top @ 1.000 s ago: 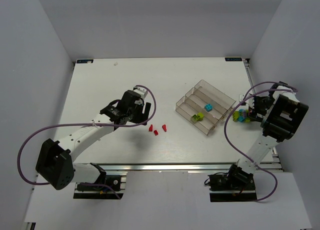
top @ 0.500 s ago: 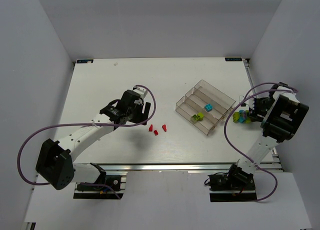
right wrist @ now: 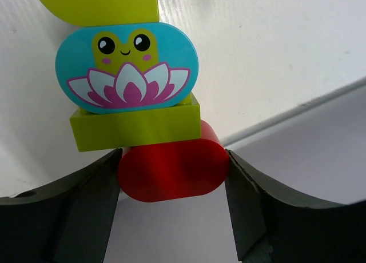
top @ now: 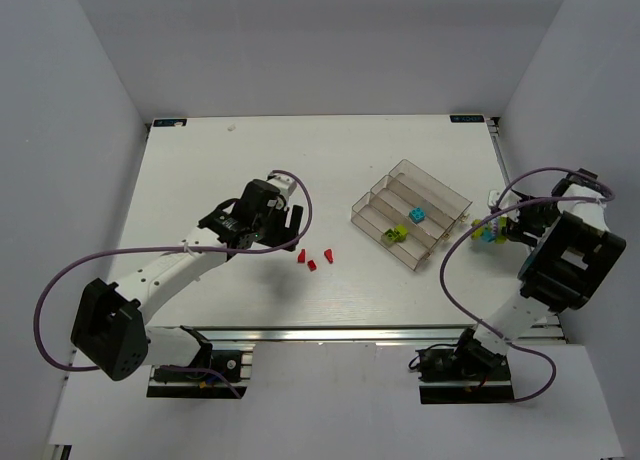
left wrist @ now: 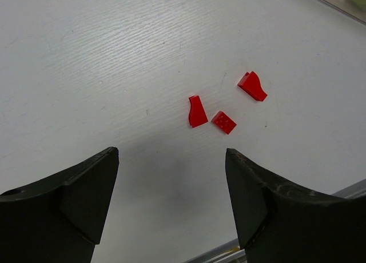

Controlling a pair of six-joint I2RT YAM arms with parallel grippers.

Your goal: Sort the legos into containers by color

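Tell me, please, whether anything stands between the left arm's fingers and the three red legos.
Nothing visible does. In the left wrist view, the left fingers stand open above the table, and only white table surface lies between them and the three red legos just ahead. The legos lie loose and uncovered.

The counter (left wrist: 86,46) had a white matt face with a fine streaky grain, and the three red legos (left wrist: 198,112) on it were smooth, glossy plastic. The tray (top: 410,213) was clear, see-through plastic. The fingers (right wrist: 257,217) of the right end effector (right wrist: 172,155) looked dark, matt and faintly scuffed against a smooth red block (right wrist: 171,177) with a soft sheen.
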